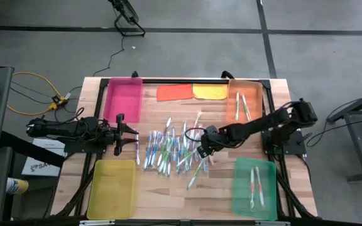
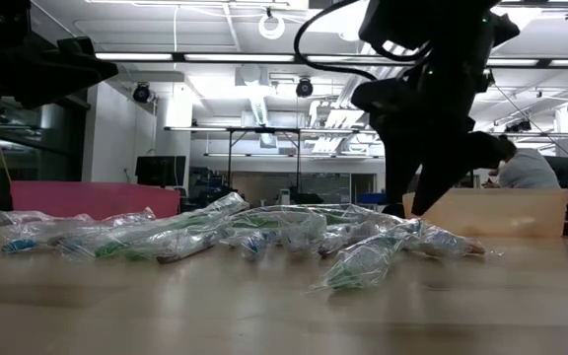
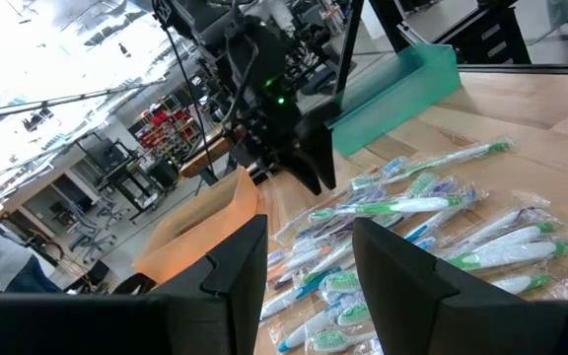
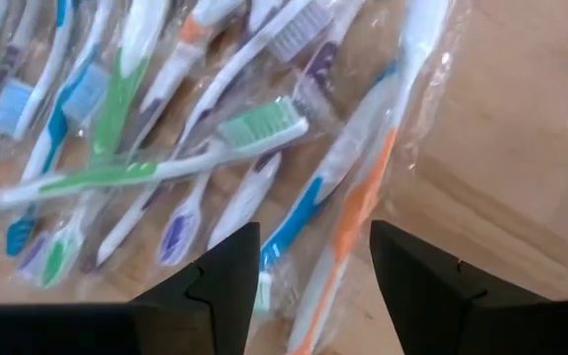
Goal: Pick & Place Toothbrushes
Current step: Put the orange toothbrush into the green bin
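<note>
I have the right gripper [image 1: 203, 149] low over the right edge of the toothbrushes [image 1: 168, 150] heaped mid-table, fingers [image 4: 227, 266] spread wide and empty, an orange-handled brush [image 4: 348, 232] lying between them; the left gripper [image 1: 131, 134] waits open just left of the pile.

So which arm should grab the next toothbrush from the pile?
Right, probably. The right gripper is open over the right side of the toothbrush pile, above an orange one. The left gripper is open at the pile's left edge.
</note>
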Robot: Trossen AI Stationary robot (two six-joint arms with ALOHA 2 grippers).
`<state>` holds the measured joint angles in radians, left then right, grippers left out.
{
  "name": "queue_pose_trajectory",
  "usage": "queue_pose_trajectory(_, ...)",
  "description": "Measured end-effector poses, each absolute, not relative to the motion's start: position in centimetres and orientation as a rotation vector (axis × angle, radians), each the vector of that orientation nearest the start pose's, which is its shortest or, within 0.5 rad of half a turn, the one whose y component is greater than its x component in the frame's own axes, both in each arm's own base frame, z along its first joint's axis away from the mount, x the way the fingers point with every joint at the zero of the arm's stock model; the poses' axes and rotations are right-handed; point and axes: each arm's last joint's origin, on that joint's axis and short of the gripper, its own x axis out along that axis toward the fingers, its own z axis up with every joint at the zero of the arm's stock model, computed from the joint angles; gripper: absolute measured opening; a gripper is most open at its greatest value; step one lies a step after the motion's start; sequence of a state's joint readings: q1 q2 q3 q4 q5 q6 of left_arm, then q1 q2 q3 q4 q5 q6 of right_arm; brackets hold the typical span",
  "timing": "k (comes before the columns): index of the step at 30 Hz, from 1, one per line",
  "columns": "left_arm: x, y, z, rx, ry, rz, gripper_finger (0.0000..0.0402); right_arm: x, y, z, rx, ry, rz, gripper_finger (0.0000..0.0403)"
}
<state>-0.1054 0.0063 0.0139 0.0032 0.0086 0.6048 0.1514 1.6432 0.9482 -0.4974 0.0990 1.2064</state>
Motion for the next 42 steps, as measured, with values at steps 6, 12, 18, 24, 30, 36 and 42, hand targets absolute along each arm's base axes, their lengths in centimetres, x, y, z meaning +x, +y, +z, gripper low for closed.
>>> queue_pose_trajectory(6,9.7,-1.0,16.8,0.604,-0.045,-0.107,0.0147,29.4,3.5,16.4,0.889,1.071,-0.725,0.0185)
queue_pose_trajectory(12,9.7,-1.0,16.8,0.604,-0.045,-0.107,0.0147,29.3,3.1,16.4,0.868,1.055,-0.762,0.0172)
queue_pose_trajectory(18,9.7,-1.0,16.8,0.604,-0.045,-0.107,0.0147,29.8,3.3,15.3,0.880,1.081,-0.751,0.0153)
queue_pose_trajectory(24,9.7,-1.0,16.8,0.604,-0.045,-0.107,0.0147,30.1,3.4,14.4,0.897,1.110,-0.741,0.0133)
queue_pose_trajectory(30,9.7,-1.0,16.8,0.604,-0.045,-0.107,0.0147,30.1,3.6,14.4,0.963,1.134,-0.732,0.0061)
queue_pose_trajectory(36,9.7,-1.0,16.8,0.604,-0.045,-0.107,0.0147,29.9,3.7,15.2,1.020,1.141,-0.706,0.0029)
queue_pose_trajectory(42,9.7,-1.0,16.8,0.604,-0.045,-0.107,0.0147,27.9,4.6,18.5,1.108,1.129,-0.706,0.0029)
